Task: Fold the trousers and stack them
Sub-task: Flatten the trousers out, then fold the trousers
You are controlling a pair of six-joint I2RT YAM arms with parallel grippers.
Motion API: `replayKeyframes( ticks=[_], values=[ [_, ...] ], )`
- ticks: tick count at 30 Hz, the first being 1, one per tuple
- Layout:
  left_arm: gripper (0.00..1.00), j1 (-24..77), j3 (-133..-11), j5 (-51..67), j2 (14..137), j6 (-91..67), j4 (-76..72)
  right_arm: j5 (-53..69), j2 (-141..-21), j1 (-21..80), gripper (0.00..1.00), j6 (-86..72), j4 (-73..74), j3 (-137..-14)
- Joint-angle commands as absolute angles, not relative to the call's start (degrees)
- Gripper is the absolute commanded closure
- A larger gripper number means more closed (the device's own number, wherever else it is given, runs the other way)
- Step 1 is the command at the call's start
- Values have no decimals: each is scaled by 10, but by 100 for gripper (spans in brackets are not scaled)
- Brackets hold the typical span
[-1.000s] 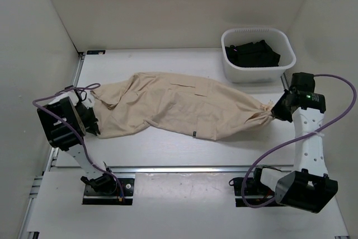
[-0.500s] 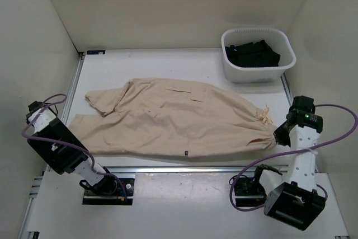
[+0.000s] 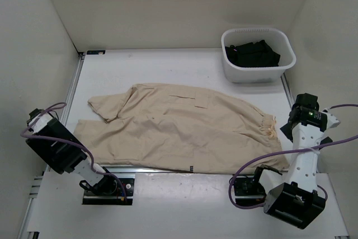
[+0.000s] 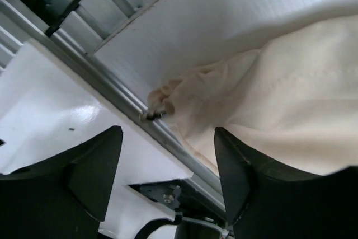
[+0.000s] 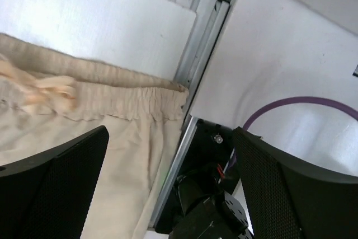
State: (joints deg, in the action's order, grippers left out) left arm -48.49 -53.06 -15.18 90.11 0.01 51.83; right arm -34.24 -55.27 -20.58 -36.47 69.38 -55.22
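Observation:
The beige trousers lie spread flat across the table, waistband to the right and leg ends to the left. Their near edge reaches the front rail. My left gripper hangs open over the near-left corner, just beside a crumpled leg hem, with nothing between its fingers. My right gripper is open too, above the near-right corner. The gathered waistband and its drawstring lie free below it.
A white basket holding dark clothes stands at the back right. An aluminium rail runs along the table's near edge, with both arm bases in front of it. White walls close in the left, back and right sides.
Both grippers drew the trousers toward the near edge, stretching them out flat, then let go and opened. The waistband, bunched in the right gripper before, now lies loose.

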Motion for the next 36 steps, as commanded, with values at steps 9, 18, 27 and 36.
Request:
replayKeyframes(
  ticks=[9,18,27,36],
  values=[
    [16,-299,-764,23,849,0,674,-110,-639,-201,10,-285,582,-644],
    [15,-58,-715,-22,932,0,555,-25,-849,-196,14,-273,496,-713],
    [47,-54,-720,-113,1035,0,511,-25,-989,-177,12,-302,468,-775],
    [86,-48,-720,-101,1041,0,511,-83,-1055,-142,11,-323,492,-730]
  ],
)
